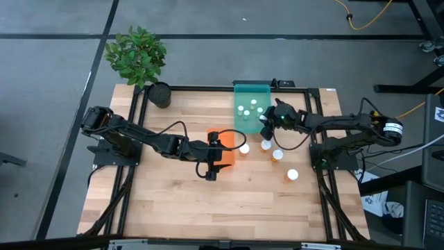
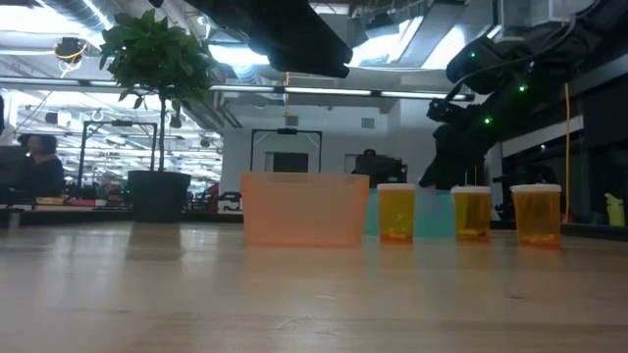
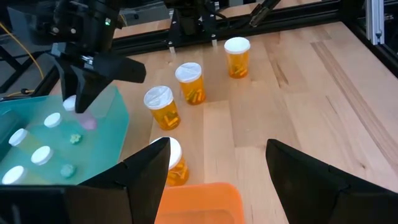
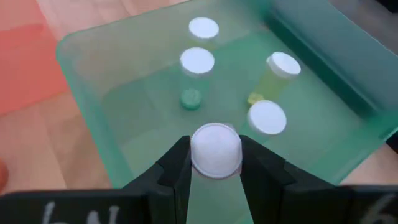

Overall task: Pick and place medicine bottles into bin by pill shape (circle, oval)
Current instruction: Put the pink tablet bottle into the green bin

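Right, a pale wooden table (image 1: 208, 208) with black rails, a potted plant (image 1: 139, 59) at its far left corner and a bright workshop beyond. Four amber bottles (image 1: 292, 175) stand upright, white caps up, on the bare wood right of centre. The left gripper (image 1: 214, 158) hangs spread wide over the orange bin (image 1: 223, 142), holding nothing. Further back, the right gripper (image 4: 216, 163) reaches in slanting down from the right over the green bin (image 1: 251, 114), pinching a white-capped bottle (image 4: 216, 149) upright, four more standing inside.

Four bottles (image 4: 198, 62) in the rear bin (image 1: 251, 90); second bin (image 1: 225, 158) left of it; four bottles (image 1: 292, 175) on the table (image 1: 173, 201) between and right.
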Action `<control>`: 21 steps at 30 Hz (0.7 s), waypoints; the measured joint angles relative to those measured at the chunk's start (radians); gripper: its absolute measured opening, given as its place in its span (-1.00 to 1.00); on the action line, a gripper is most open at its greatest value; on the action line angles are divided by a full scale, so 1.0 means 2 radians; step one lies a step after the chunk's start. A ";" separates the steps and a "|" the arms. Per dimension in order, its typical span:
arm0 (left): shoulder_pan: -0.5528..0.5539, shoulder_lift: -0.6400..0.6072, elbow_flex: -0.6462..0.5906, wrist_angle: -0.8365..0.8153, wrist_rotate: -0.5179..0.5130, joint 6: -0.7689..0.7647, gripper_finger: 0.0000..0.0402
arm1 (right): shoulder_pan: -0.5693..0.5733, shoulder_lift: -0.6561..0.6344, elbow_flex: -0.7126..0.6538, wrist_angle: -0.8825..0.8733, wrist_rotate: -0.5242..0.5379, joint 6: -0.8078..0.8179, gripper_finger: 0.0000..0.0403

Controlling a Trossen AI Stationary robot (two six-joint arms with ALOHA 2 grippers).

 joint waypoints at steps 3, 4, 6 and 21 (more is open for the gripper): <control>0.000 0.000 0.000 0.000 0.000 0.000 0.28 | -0.007 0.010 0.000 0.001 -0.017 -0.007 -0.43; 0.000 0.000 0.000 0.000 0.000 0.000 0.28 | -0.010 0.016 0.000 0.003 -0.024 -0.010 -0.43; 0.000 0.000 0.000 0.000 0.000 0.000 0.28 | -0.011 0.028 0.000 0.009 -0.024 -0.012 -0.43; 0.000 0.000 0.000 0.000 0.000 0.000 0.28 | -0.012 0.054 0.000 0.034 -0.016 -0.011 -0.34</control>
